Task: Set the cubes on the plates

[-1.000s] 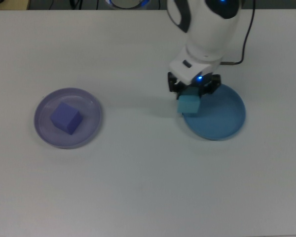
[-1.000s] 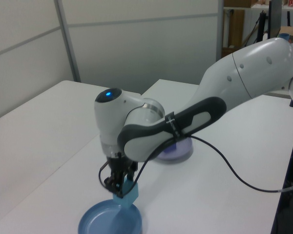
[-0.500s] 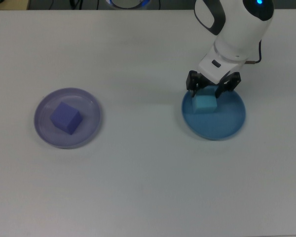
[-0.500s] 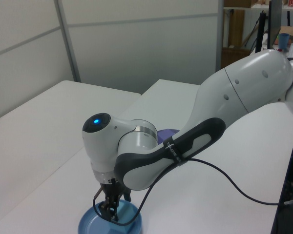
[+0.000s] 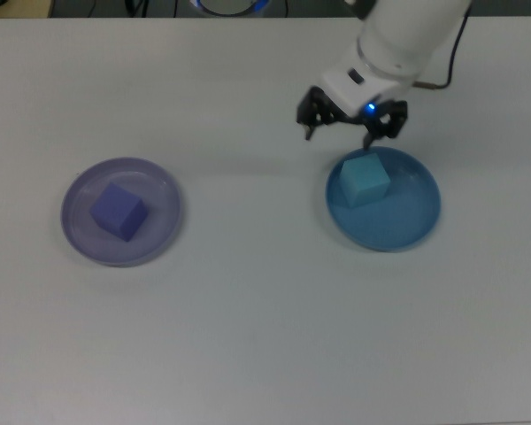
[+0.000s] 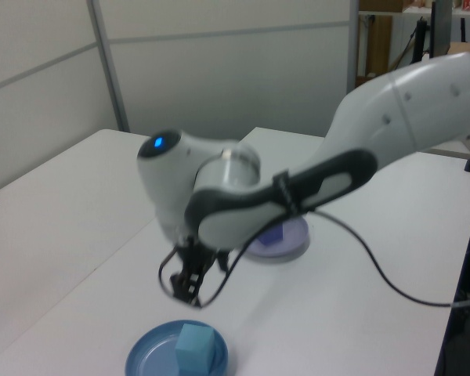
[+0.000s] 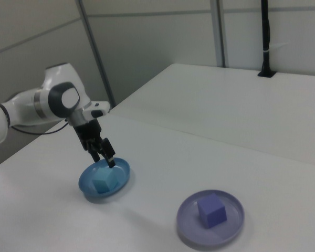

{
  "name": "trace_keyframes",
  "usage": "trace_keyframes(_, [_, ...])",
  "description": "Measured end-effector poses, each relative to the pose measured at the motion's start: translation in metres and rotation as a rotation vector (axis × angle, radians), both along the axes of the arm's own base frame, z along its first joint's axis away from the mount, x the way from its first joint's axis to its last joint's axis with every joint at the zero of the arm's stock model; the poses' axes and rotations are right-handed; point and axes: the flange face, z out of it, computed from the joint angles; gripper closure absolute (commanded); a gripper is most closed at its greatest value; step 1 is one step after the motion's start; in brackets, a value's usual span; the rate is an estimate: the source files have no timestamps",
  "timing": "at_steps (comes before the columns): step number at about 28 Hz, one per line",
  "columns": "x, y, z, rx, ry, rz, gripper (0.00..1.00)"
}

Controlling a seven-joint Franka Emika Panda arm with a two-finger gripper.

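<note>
The light turquoise cube point(image 5: 365, 180) rests free inside the solid blue plate point(image 5: 403, 226), toward the side of it that is the top view's left. My gripper point(image 5: 338, 131) hangs open and empty just above and beyond the plate's far rim, clear of the cube. In the left view the gripper point(image 6: 186, 293) is lifted above the cube point(image 6: 194, 345) and the blue plate point(image 6: 150, 360). The purple-blue cube point(image 5: 118, 212) sits in the translucent lavender plate point(image 5: 164, 237) at the top view's left. The right view shows both cubes point(image 7: 102, 182) point(image 7: 211, 209) on their plates point(image 7: 122, 169) point(image 7: 190, 224).
A black cable point(image 5: 435, 81) trails from the arm across the white table point(image 5: 248, 336). A second table joins behind it in the left view. A black pole point(image 7: 265, 37) stands at the far table edge in the right view.
The gripper carried the turquoise cube over the blue plate, lowered it, opened and let it go. It has since risen and drawn back toward the plate's far rim.
</note>
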Motion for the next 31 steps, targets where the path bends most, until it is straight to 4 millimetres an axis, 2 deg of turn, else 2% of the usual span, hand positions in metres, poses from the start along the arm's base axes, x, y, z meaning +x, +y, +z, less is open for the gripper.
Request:
trace_keyframes(5, [-0.012,-0.063,0.061,-0.007,0.029,-0.069,0.0])
trace_keyframes(9, [-0.028,-0.108,0.094,-0.018,0.081,-0.052,0.0])
trace_keyframes(14, [-0.038,-0.147,0.116,0.024,0.093,-0.003,0.0])
trace_keyframes(19, [-0.042,-0.179,0.128,0.05,0.09,0.044,0.0])
trace_keyframes(27, [-0.039,-0.2,0.132,0.056,0.076,0.054,0.0])
trace_keyframes(31, [-0.037,-0.212,0.14,0.059,0.056,0.044,0.0])
